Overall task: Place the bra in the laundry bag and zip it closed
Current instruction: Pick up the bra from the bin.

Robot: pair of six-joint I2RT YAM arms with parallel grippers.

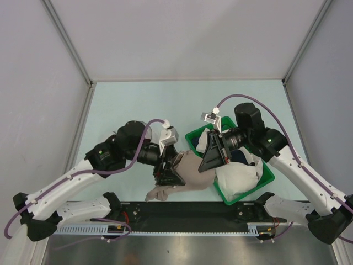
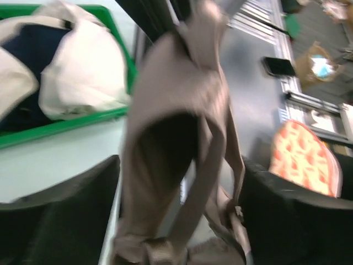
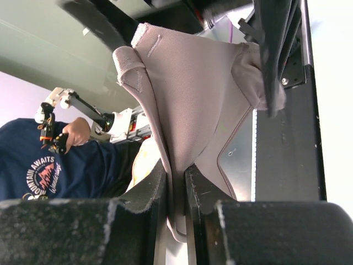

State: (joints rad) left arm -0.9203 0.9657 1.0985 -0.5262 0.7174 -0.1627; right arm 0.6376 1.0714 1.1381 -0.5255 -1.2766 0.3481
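The bra (image 1: 190,171) looks taupe-pink here. It hangs between the two arms above the table's near edge, and its lower end (image 1: 160,193) hangs just short of the black rail. My right gripper (image 3: 176,187) is shut on a fold of the bra (image 3: 193,83), pinched flat between its pads. My left gripper (image 2: 182,221) is open wide, and a cup and straps of the bra (image 2: 176,99) hang between its fingers (image 2: 60,210). In the overhead view the left gripper (image 1: 168,176) is at the bra's left side and the right gripper (image 1: 212,157) at its right. The laundry bag is partly in view behind the left arm.
A green plastic basket (image 1: 270,175) stands at the right under the right arm, holding white garments (image 1: 237,176) and a navy one (image 2: 27,55). The black rail (image 1: 193,207) with both arm bases runs along the near edge.
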